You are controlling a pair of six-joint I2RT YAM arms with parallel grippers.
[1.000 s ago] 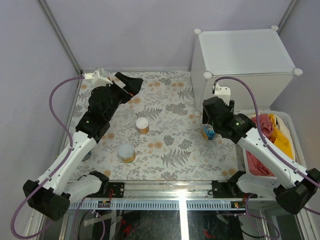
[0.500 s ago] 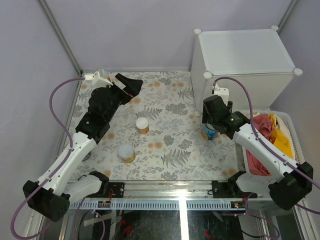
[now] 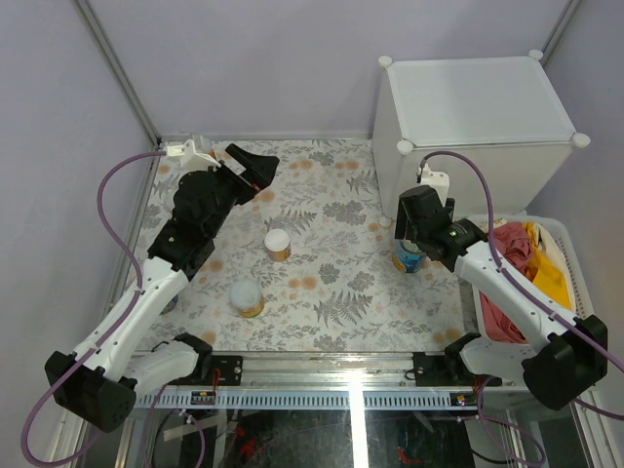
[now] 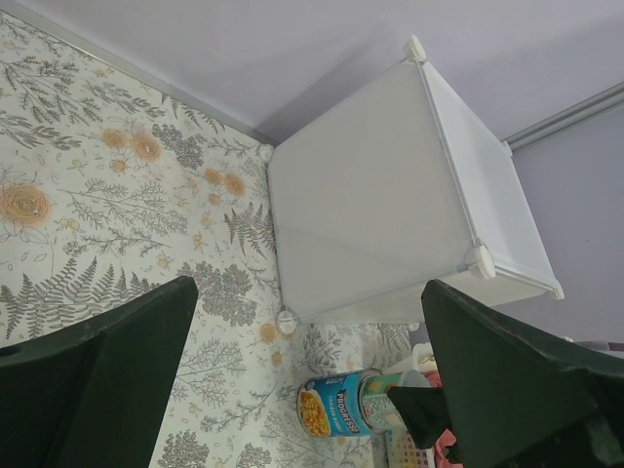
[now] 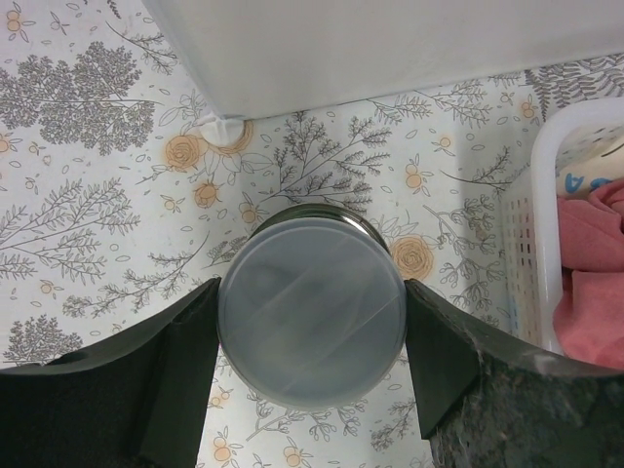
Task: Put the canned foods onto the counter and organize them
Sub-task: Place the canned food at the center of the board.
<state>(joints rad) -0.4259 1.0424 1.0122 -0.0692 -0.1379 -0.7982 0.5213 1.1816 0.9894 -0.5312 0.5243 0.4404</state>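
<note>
A blue-labelled tin (image 4: 341,402) stands on the flowered mat beside the counter (image 3: 478,97), with a green can (image 4: 388,397) stacked on it. In the right wrist view the green can's pale lid (image 5: 310,322) fills the gap between my right gripper's (image 5: 312,356) fingers, which touch it on both sides. From above the right gripper (image 3: 409,252) sits over this stack (image 3: 404,261). Two short orange cans with pale lids (image 3: 278,243) (image 3: 246,296) stand mid-mat. My left gripper (image 3: 255,168) is open and empty, raised at the back left.
The counter also shows in the left wrist view (image 4: 370,195) and the right wrist view (image 5: 390,49), close behind the stack. A white slatted basket (image 3: 564,255) of red and yellow cloth stands right of the stack; its rim shows in the right wrist view (image 5: 531,195).
My right arm has shifted slightly, its wrist settling over the stacked cans. The left arm and the two orange cans have not moved.
</note>
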